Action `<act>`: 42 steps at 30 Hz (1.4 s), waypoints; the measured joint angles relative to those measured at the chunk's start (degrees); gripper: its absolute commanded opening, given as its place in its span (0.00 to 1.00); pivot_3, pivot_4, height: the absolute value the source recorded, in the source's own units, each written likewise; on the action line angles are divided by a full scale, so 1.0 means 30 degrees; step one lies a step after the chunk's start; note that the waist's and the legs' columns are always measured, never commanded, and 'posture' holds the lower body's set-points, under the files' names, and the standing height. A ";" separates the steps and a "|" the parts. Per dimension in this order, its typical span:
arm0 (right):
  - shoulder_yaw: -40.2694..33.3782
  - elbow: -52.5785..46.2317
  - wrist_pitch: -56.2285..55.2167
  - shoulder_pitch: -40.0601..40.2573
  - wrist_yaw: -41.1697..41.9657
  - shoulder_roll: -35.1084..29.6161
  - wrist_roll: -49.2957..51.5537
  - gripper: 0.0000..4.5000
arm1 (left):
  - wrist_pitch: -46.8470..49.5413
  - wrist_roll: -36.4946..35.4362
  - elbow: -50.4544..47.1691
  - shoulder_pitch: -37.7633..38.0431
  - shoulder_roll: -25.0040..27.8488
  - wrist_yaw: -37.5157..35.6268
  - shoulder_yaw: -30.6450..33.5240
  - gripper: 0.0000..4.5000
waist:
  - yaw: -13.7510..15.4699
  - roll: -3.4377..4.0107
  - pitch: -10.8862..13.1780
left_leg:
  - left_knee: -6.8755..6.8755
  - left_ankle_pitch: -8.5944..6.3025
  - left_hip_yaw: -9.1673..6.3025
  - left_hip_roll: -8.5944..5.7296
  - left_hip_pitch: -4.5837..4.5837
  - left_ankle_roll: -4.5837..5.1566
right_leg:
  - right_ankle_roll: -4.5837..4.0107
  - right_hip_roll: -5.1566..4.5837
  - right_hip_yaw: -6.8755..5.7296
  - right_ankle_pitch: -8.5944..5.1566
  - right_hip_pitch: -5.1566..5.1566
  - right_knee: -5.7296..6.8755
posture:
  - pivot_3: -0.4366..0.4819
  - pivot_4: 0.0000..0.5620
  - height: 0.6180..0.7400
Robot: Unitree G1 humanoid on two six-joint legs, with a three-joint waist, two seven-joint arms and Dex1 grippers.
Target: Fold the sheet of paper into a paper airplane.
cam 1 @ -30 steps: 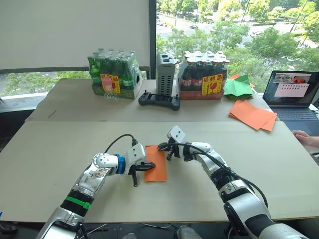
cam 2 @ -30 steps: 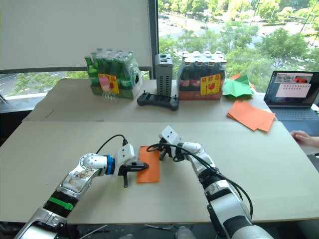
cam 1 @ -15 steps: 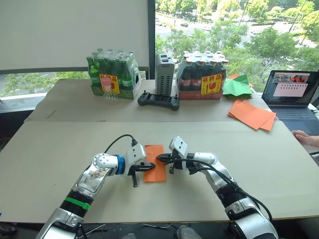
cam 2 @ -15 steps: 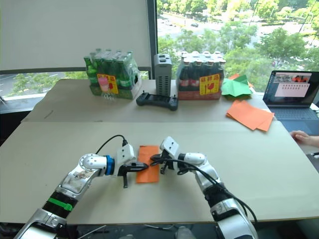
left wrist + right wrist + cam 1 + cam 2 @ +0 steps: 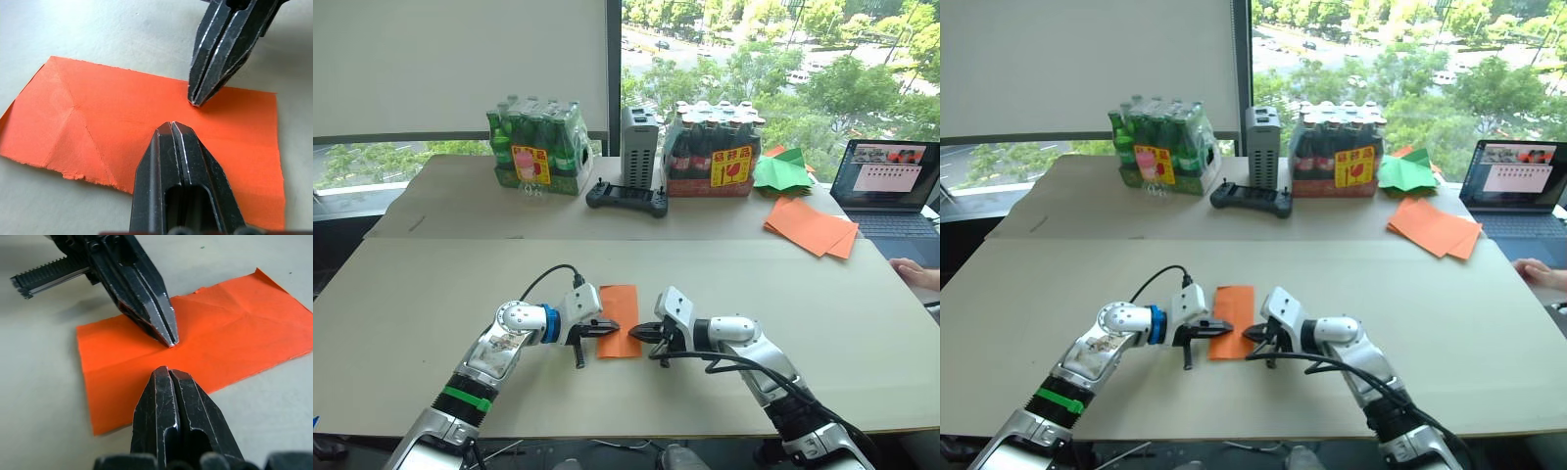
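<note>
Beige tabletop (image 5: 431,294) spreads below a wide window with trees outside. At its near middle lies the sheet of paper (image 5: 621,320), a folded orange rectangle lying flat, with crease lines that show in the left wrist view.

Left tool (image 5: 611,328) reaches in from the sheet's left edge, its two black fingers pressed together with no gap, the tip resting on the orange surface. Right tool (image 5: 644,331) comes from the opposite side, its fingers likewise closed tight, its tip at the sheet's right edge. The two tips point at each other, near but apart, over the near half of the sheet; neither one pinches the paper.

On the far tabletop stand a pack of green bottles (image 5: 534,147) and a pack of dark bottles (image 5: 715,149), with a grey box (image 5: 639,147) between them and a black controller (image 5: 626,199) in front. To the right lie a green paper shape (image 5: 780,170), a stack of orange sheets (image 5: 810,226) and an open laptop (image 5: 889,184). A person's hand (image 5: 918,272) rests at the right edge.
</note>
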 measured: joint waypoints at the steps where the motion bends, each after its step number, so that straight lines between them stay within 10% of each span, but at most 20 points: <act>1: 0.0030 -0.0363 0.0160 0.0217 0.0021 -0.0137 0.0042 0.01 | -0.0006 0.0000 0.0016 -0.0015 -0.0003 -0.0008 -0.0017 0.00 | 0.0010 -0.0001 0.0000 | 0.0000 0.0000 0.0000 0.0000 0.0000 0.0000 | 0.0026 0.0000 0.0000 -0.0017 0.0001 -0.0001 | 0.48 0.27 0.94; 42: -0.3405 -0.7292 0.5896 0.2135 -0.2848 -0.1901 0.6036 0.01 | 0.2495 -0.1279 -0.2176 -0.0267 0.0049 0.0743 0.1941 0.00 | 0.0160 -0.0018 0.0059 | 0.0040 0.0000 -0.0054 -0.0011 -0.0235 0.0001 | -0.0106 -0.0006 -0.0042 0.0067 -0.0168 -0.0042 | 0.48 0.27 0.94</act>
